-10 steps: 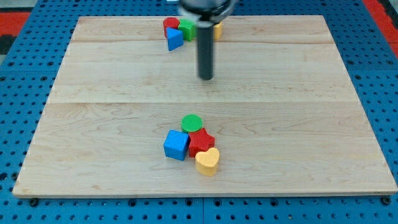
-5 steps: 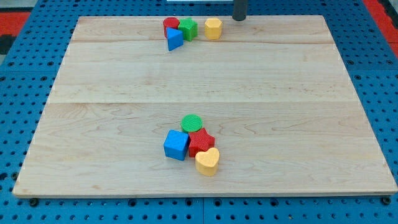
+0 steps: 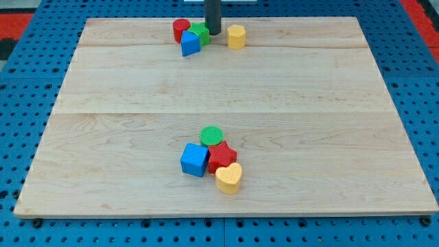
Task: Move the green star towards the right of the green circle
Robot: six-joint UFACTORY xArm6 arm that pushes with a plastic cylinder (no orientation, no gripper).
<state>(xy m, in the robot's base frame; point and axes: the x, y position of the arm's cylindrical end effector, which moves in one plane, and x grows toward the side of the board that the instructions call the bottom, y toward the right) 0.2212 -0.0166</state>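
Observation:
The green star (image 3: 200,33) lies near the view's top edge of the wooden board (image 3: 226,82), between a red block (image 3: 181,29) and my tip (image 3: 213,33). My tip touches the star's right side. A blue triangular block (image 3: 190,44) sits just below the star. The green circle (image 3: 211,135) lies low in the middle of the board, far from the star.
A yellow block (image 3: 236,36) sits right of my tip. Below the green circle cluster a blue cube (image 3: 194,160), a red star (image 3: 221,157) and a yellow heart (image 3: 229,178). A blue pegboard (image 3: 27,123) surrounds the board.
My tip moved from the view's top right of the yellow block to between that block and the green star. The star, red block and blue triangle shifted slightly left.

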